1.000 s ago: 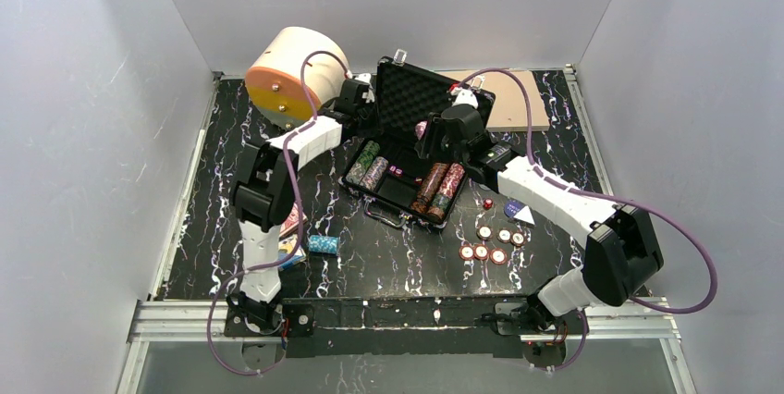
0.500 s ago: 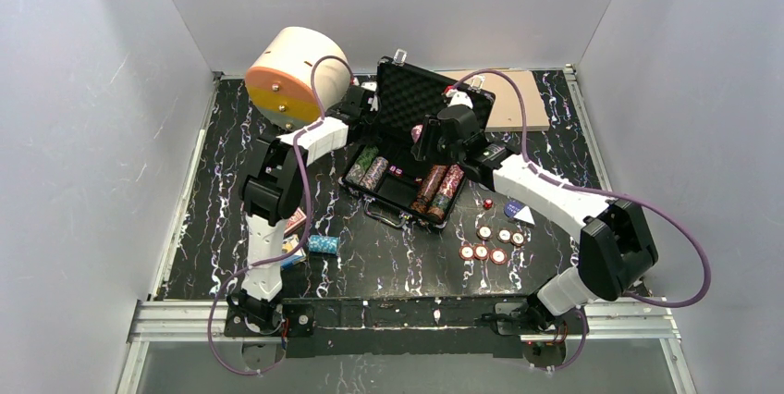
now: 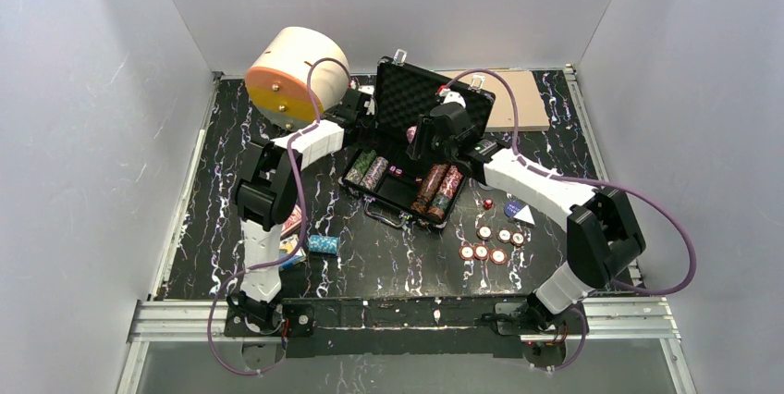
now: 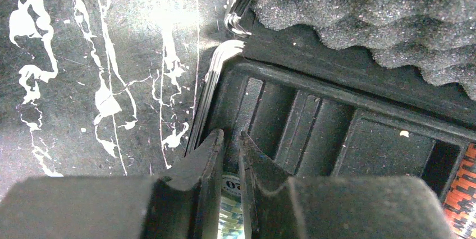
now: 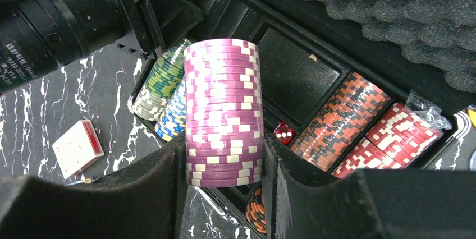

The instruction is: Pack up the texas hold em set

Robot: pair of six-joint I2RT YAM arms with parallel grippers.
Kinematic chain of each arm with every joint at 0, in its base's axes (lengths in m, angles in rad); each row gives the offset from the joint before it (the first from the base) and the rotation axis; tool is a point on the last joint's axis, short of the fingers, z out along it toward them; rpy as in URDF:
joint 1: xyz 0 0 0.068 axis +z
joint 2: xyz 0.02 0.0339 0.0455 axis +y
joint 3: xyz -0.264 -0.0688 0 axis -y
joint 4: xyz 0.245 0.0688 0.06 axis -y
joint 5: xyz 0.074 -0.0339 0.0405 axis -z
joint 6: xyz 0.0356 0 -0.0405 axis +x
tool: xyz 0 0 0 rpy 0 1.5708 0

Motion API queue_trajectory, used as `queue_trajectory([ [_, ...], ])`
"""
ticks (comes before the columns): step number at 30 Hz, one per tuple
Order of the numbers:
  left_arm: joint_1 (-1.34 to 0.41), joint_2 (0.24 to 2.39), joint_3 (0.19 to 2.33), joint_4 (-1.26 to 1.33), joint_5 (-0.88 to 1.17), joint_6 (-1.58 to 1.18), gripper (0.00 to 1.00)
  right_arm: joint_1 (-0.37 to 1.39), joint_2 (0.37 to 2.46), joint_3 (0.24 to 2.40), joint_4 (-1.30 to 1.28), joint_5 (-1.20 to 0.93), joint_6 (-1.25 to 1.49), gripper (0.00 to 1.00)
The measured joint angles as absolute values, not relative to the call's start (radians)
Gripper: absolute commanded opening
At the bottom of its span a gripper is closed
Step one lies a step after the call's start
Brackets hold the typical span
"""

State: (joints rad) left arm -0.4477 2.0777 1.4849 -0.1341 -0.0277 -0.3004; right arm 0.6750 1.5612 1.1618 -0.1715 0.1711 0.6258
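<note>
pink chip stack (image 5: pixel 223 110) held over the open briefcase (image 3: pixel 411 93)
our right gripper (image 5: pixel 224 149) clamps it; our left gripper (image 4: pixel 229 143) is pinched nearly closed over the briefcase's far left corner slot.

The top camera looks down from above and behind the arm bases (image 3: pixel 254 311), taking in the whole table (image 3: pixel 388 255) and the open briefcase (image 3: pixel 421 98). Both wrist cameras hang close over that case, facing its foam lid (image 4: pixel 393 14) — the left tight at a corner, the right farther back. All three share it.
</note>
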Motion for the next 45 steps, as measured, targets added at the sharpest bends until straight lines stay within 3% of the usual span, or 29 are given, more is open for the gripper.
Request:
queue_trajectory([
  [20, -0.447, 2.011, 1.538, -0.24, -0.071, -0.297, 0.21, 0.675, 1.715, 1.305, -0.256, 0.248, 0.824, 0.27],
  [32, -0.435, 1.615, 1.314, -0.281, -0.19, -0.333, 0.26, 0.706, 1.945, 1.619, -0.413, 0.312, 0.985, 0.24],
  [45, -0.429, 1.321, 1.139, -0.346, -0.234, -0.384, 0.27, 0.767, 2.102, 1.728, -0.493, 0.322, 1.049, 0.26],
])
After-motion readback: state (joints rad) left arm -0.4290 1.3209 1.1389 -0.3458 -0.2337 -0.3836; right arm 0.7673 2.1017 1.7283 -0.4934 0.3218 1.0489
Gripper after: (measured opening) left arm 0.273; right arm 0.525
